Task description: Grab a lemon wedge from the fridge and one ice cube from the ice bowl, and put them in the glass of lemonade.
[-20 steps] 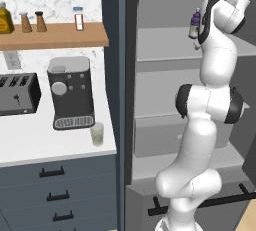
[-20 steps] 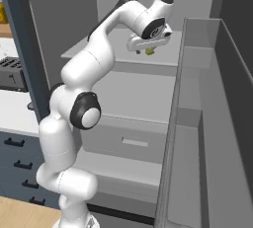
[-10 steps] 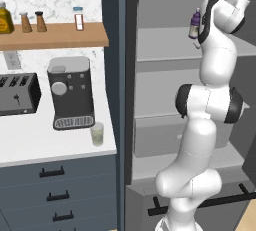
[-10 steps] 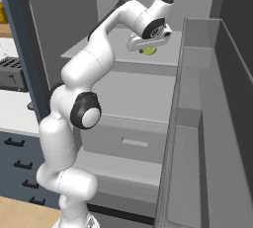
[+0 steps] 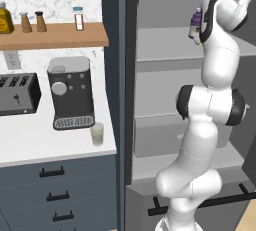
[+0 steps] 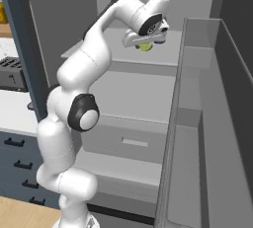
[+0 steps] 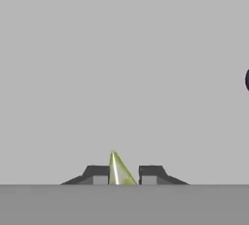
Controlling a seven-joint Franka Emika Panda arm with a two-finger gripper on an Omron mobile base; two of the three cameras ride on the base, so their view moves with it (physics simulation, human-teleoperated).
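High on the upper shelf of the fridge, the gripper pinches the lemon wedge by a thin sliver (the glass of lemonade waits far left), so a jolt could shake it loose.

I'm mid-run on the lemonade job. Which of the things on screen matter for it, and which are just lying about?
For the job:
- lemon wedge, pinched in the gripper
- fridge, open
- glass of lemonade, on the counter in front of the coffee machine

Lying about:
- coffee machine
- toaster
- shakers and jars on the wooden shelf
- purple bottle in the fridge
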